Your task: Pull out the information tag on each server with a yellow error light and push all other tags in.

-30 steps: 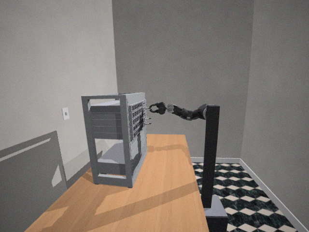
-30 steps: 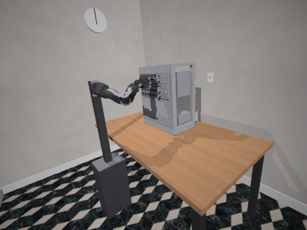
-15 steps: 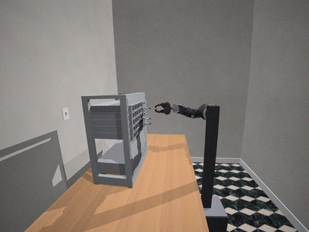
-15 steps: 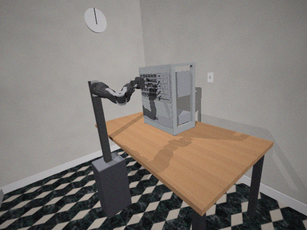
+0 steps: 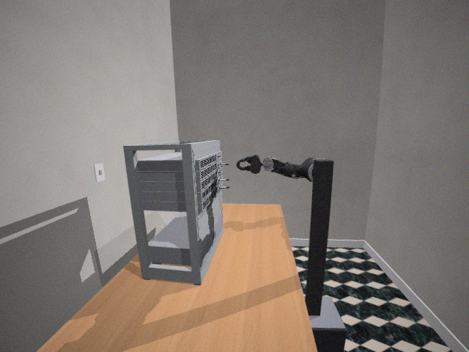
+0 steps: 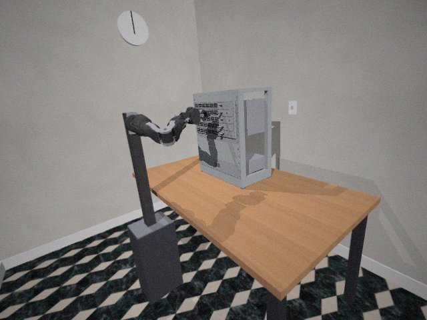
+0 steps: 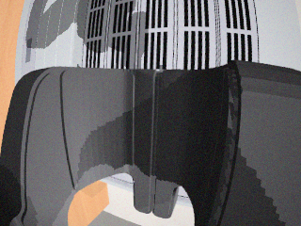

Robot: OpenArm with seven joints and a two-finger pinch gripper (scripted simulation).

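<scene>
Clenched tight on nothing, my end effector (image 5: 239, 164) is hovering just in front of the rack's (image 5: 187, 177) upper face, clearly apart from it in the top view. Through the wrist view I am seeing its two broad, curved dark fingers meeting along a straight seam, with the slotted metal grilles (image 7: 188, 19) of the servers beyond them. Three thin tags (image 5: 225, 164) are sticking out of the front like small pins, one high and two lower down, close together. That boxy grey open-frame rack is standing upright on the smooth wooden surface (image 5: 242, 280). My arm (image 6: 161, 129) is reaching out level from its tall dark post (image 6: 139, 165).
</scene>
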